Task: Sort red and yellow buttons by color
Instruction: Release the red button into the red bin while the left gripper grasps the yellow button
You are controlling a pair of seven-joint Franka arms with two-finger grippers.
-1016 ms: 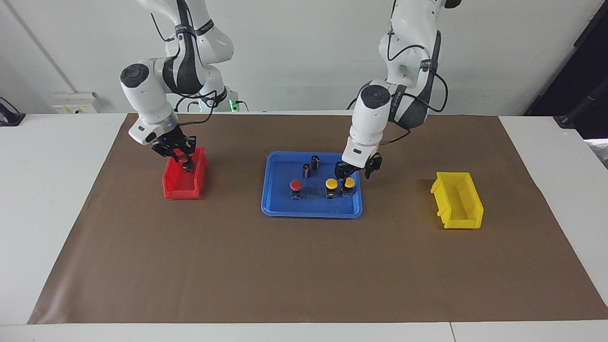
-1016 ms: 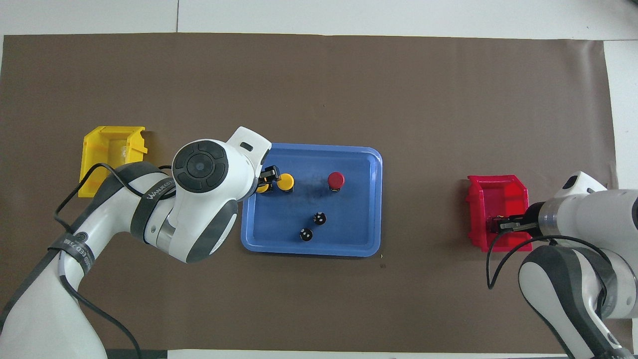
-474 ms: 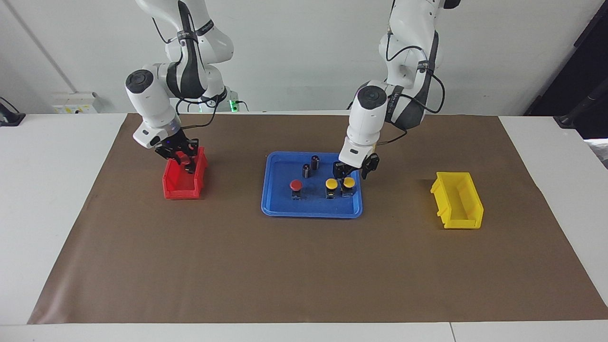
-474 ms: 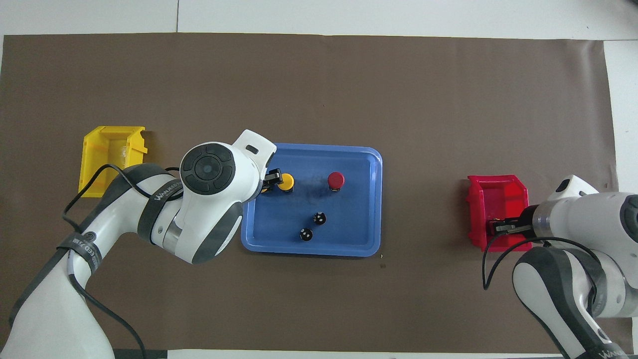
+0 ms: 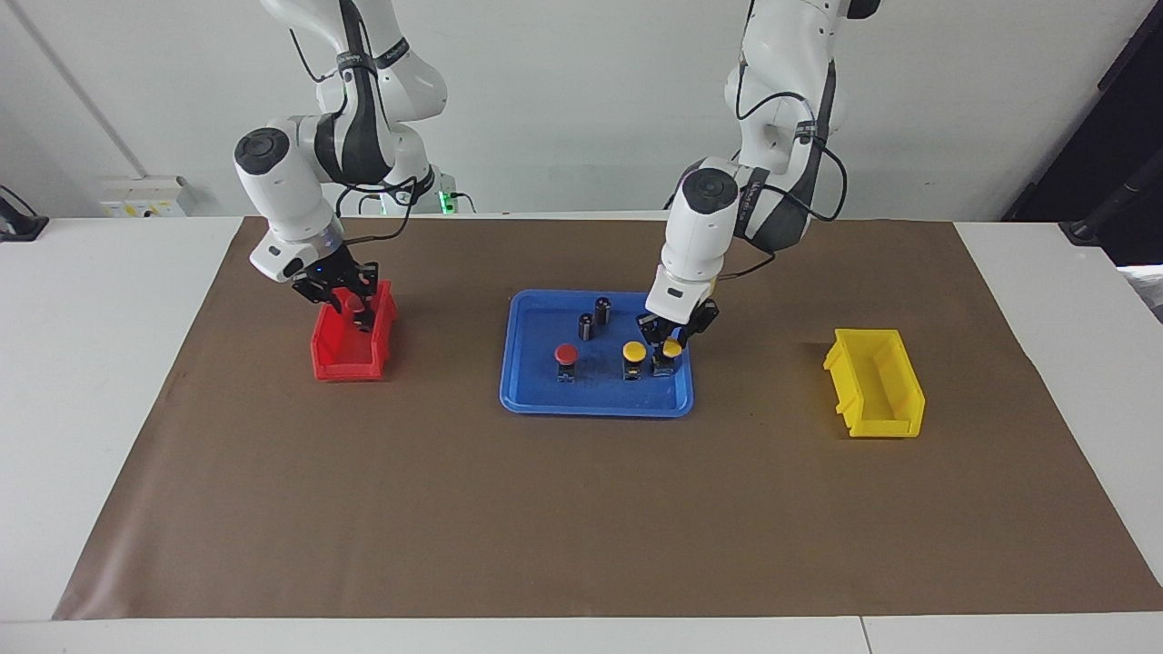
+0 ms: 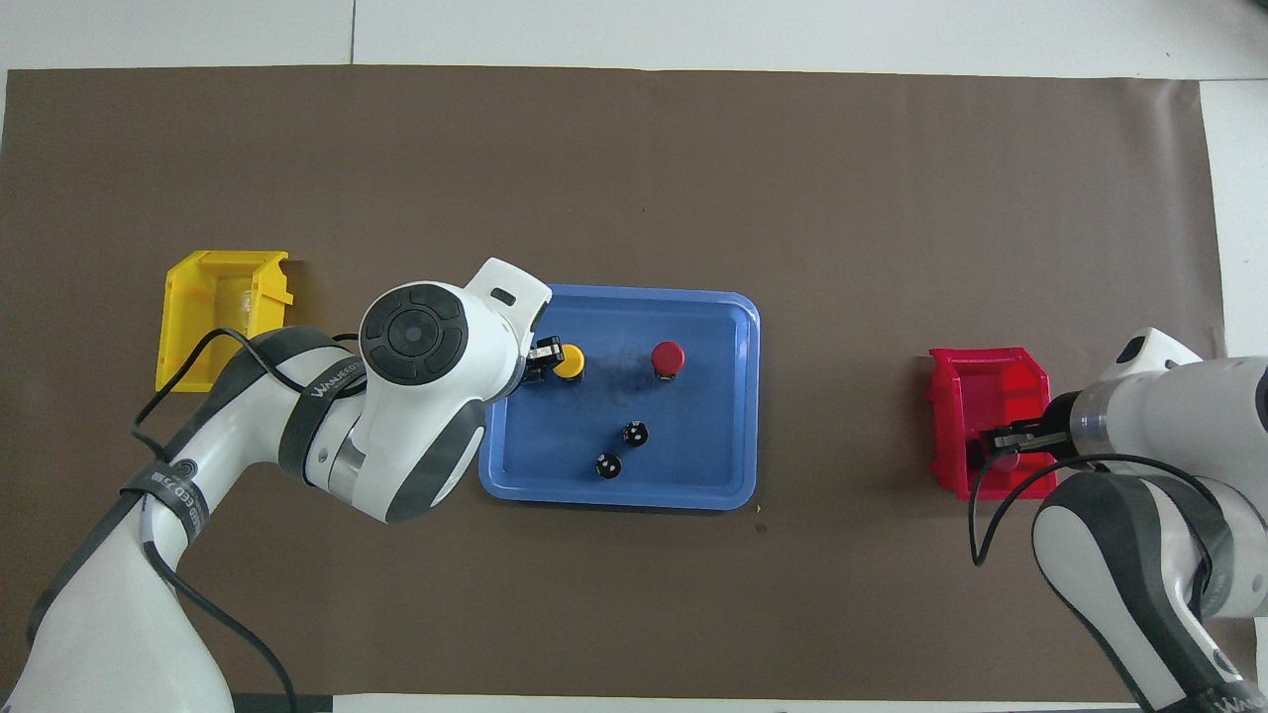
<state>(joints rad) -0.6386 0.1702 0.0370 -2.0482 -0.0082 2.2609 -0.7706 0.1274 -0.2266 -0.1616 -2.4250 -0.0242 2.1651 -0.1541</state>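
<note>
Facing view: left gripper is down in the blue tray, closed on a yellow button.
Second yellow button: stands just beside it in the tray.
Red button: in the tray, toward the right arm's end.
Right gripper: over the red bin; its fingers stand open, but how far apart cannot be told.
Yellow bin: toward the left arm's end.

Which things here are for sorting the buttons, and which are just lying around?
For the job: red button and loose yellow button on the blue tray; gripped yellow button in the left pincer; red bin under the right pincer; yellow bin.
Just lying about: two dark cylinders on the tray; brown mat.
</note>
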